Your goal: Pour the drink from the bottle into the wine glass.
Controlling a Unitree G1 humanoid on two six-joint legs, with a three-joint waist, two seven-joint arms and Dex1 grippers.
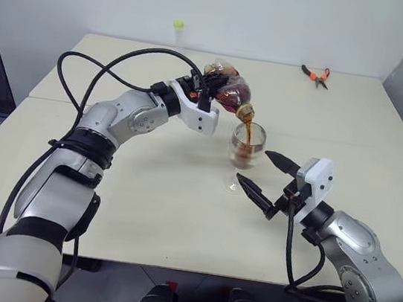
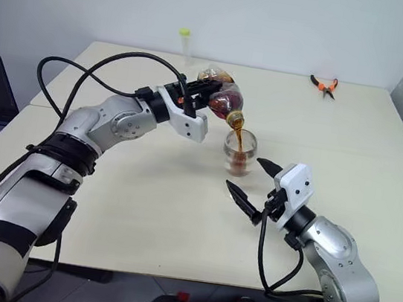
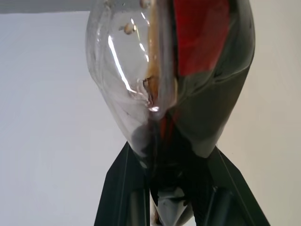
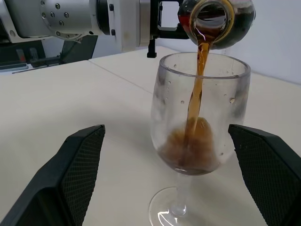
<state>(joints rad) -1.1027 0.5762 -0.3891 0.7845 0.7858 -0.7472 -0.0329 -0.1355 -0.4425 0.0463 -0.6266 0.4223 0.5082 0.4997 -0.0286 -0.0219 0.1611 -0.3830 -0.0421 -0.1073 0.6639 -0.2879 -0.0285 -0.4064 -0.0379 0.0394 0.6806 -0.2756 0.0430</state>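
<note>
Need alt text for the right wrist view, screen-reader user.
Dark drink streams from the tilted bottle into the wine glass, pooling in its bowl. The open right gripper flanks the glass without touching it, on the table.

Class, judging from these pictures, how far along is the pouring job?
Done: the bottle is uncapped, gripped by the left gripper and tipped over the glass. In hand: drink streams in, filling the bowl's bottom. Left: finish pouring. The right gripper stands open beside the glass.

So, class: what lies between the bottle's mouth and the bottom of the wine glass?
A thin stream of the drink falls from the bottle into the wine glass, seen in the right wrist view.
</note>
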